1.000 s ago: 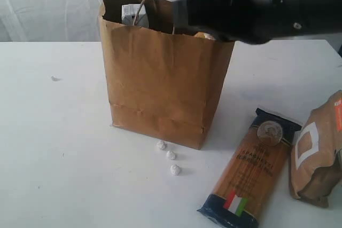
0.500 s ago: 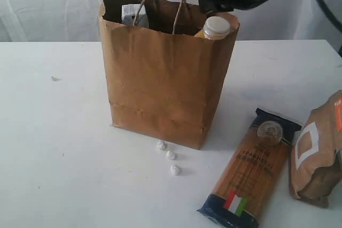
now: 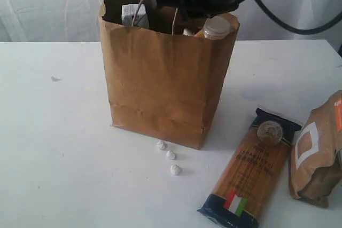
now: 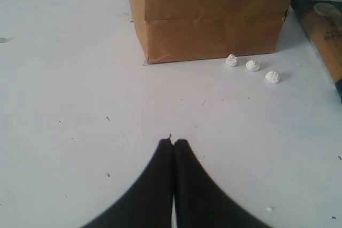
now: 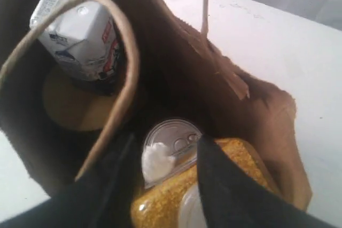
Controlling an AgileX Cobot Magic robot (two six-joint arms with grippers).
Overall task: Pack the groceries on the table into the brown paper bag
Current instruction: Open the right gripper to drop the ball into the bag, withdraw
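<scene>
The right gripper (image 5: 165, 145) is over the brown paper bag (image 3: 160, 89), jaws just opening to let a small white thing drop in. A second ago its arm was hiding the white-capped yellow grain bottle (image 3: 216, 26), now standing inside by the pull-tab can (image 5: 179, 132). The dark-blue spaghetti pack (image 3: 251, 169) and brown pouch (image 3: 318, 153) are still waiting on the table (image 3: 59, 158). The left gripper (image 4: 173, 143) is idling, pinched closed on nothing.

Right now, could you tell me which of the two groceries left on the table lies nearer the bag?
The spaghetti pack, with dark-blue ends; it lies between the bag and the brown pouch, which sits farther off.
</scene>
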